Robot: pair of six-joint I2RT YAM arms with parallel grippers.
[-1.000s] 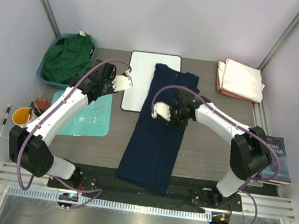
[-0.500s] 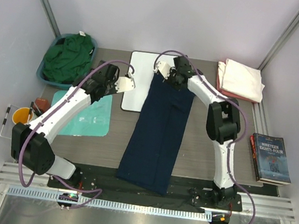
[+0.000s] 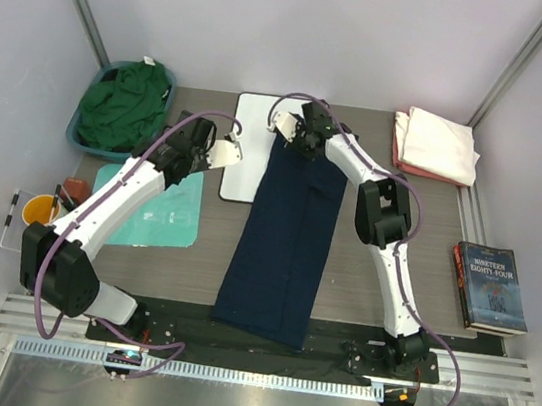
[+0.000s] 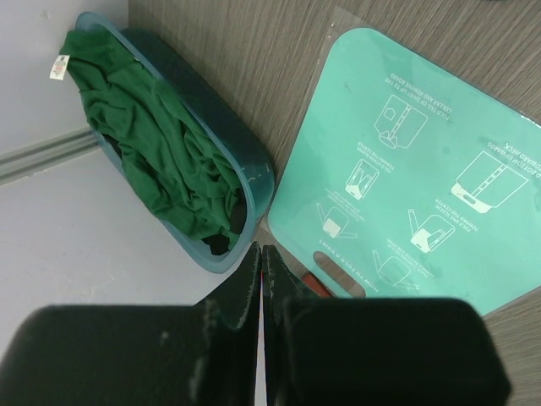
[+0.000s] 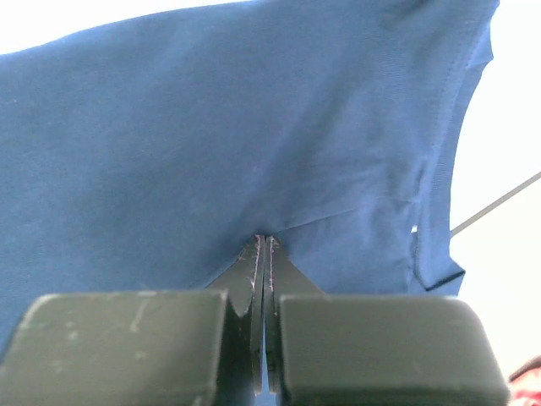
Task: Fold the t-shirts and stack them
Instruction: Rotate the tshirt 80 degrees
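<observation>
The navy t-shirt [image 3: 285,235] lies folded into a long narrow strip from the table's back to its front edge. My right gripper [image 3: 299,132] is at the strip's far end. In the right wrist view it [image 5: 264,239] is shut, with the blue cloth [image 5: 211,127] puckered at its tips. My left gripper [image 3: 220,151] hangs by the white board's left edge, shut [image 4: 262,250] on nothing. The green t-shirt [image 3: 124,102] is bunched in the blue bin [image 4: 254,173]. A cream t-shirt [image 3: 443,143] lies folded on a salmon-pink one [image 3: 399,140] at the back right.
The white board [image 3: 253,150] lies partly under the navy strip. A teal mat [image 3: 154,209] is left of centre, with an orange cup [image 3: 40,209] and a red object [image 3: 73,185] beside it. A book [image 3: 489,286] rests at the right edge.
The right gripper went from the middle of the navy strip to its far end and shut there. The left gripper shut and barely shifted.
</observation>
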